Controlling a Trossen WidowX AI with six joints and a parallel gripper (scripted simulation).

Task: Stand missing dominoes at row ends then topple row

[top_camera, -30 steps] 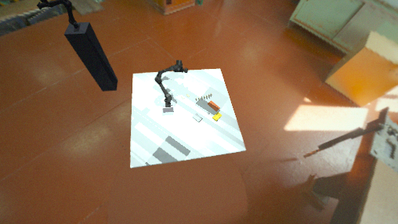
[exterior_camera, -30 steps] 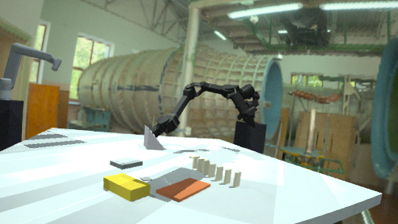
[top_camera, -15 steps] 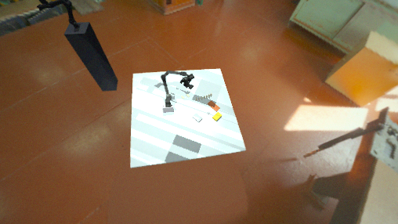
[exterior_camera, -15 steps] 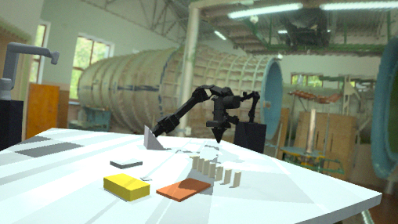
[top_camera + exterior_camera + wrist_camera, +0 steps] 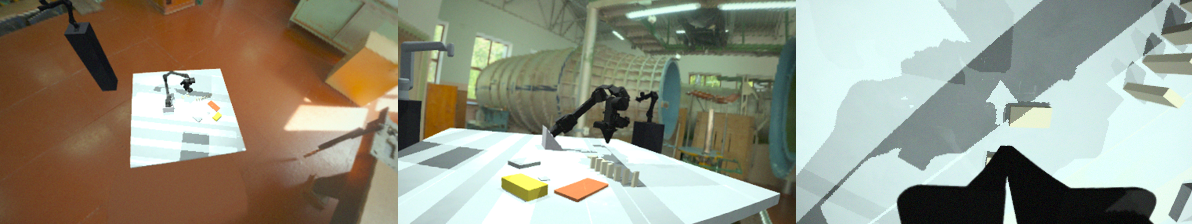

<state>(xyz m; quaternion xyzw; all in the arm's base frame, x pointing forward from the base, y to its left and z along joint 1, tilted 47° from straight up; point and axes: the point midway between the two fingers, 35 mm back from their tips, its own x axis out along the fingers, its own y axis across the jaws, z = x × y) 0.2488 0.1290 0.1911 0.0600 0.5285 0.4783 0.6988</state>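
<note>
Several cream dominoes stand in a slightly curved row [image 5: 203,98] [image 5: 617,172] [image 5: 1167,64], at the upper right in the wrist view. Apart from the row, a loose cream domino [image 5: 188,95] [image 5: 1030,117] appears to lie flat, just beyond the fingertips in the wrist view. Another loose domino [image 5: 182,97] [image 5: 989,157] is mostly hidden behind the fingertips in the wrist view. My gripper [image 5: 191,91] [image 5: 608,141] [image 5: 1005,151] is shut and empty. It points down above the table, on the loose dominoes' side of the row, and appears clear of all the dominoes.
An orange slab [image 5: 214,106] [image 5: 581,189] and a yellow block [image 5: 217,116] [image 5: 522,188] lie on the white table [image 5: 157,150] [image 5: 711,200]. A flat grey piece [image 5: 197,118] [image 5: 524,163] and a small pale piece [image 5: 544,178] lie near them. The arm's shadow crosses the table.
</note>
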